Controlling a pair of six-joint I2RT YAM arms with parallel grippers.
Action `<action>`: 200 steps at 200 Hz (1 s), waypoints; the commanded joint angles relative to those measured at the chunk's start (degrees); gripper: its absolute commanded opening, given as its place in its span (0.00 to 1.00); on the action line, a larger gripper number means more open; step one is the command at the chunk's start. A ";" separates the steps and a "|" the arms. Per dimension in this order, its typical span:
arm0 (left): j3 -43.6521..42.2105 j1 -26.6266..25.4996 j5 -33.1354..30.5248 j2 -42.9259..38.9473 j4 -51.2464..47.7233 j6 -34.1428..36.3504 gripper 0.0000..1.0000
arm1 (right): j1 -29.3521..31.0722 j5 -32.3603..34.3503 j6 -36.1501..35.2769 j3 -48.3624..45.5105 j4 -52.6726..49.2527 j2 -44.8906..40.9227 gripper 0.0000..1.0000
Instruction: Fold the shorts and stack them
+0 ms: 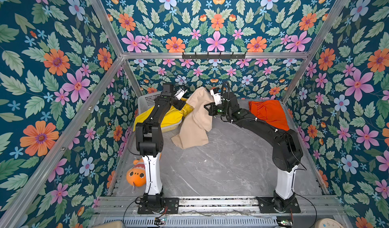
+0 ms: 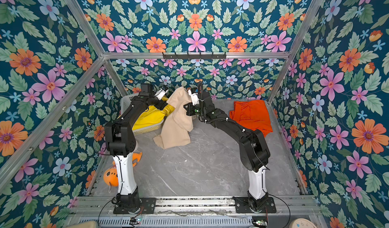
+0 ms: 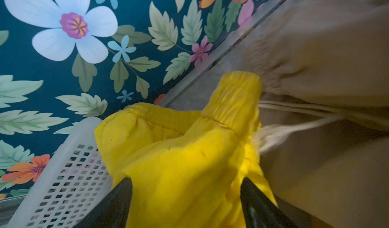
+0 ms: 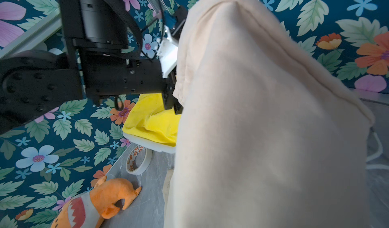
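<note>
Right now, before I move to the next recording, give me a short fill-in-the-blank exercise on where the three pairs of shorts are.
1. The hoisted shorts, hanging from a peak down to the table, are ____ in colour.
2. The yellow shorts lie partly in a white ____.
3. The orange shorts lie on the ____ side of both top views.
4. The plush fish lies beside the base of the ____ arm.
Missing words: beige; basket; right; left.

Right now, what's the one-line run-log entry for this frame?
right gripper: shut, holding beige shorts up | left gripper: open around yellow shorts at basket | orange shorts: lying apart, far right
</note>
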 commanded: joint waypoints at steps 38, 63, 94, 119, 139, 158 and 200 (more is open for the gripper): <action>3.10 -0.95 -5.30 1.36 1.81 -1.47 0.22 | 0.01 1.52 -2.80 -3.76 0.53 -6.03 0.00; 0.80 -0.79 -4.92 -4.42 5.55 -5.21 0.00 | -0.04 3.65 -4.91 -5.09 -2.58 -9.67 0.00; -0.27 0.18 -11.88 -12.19 8.45 -10.05 0.00 | -0.01 6.28 -7.85 -7.97 -7.18 -15.40 0.00; -0.91 2.39 -20.48 -16.20 9.34 -13.98 0.00 | 0.01 7.46 -9.17 -11.63 -9.90 -22.15 0.00; -1.61 4.93 -26.98 -16.78 9.36 -17.11 0.00 | -0.03 8.57 -9.53 -14.86 -11.06 -26.23 0.00; -0.45 7.12 -31.17 -14.23 5.19 -19.59 0.00 | 0.01 9.04 -9.44 -17.67 -11.70 -29.39 0.00; -0.79 8.78 -31.88 -6.98 -1.44 -23.25 0.03 | 0.02 6.58 -8.40 -20.98 -15.71 -33.41 0.00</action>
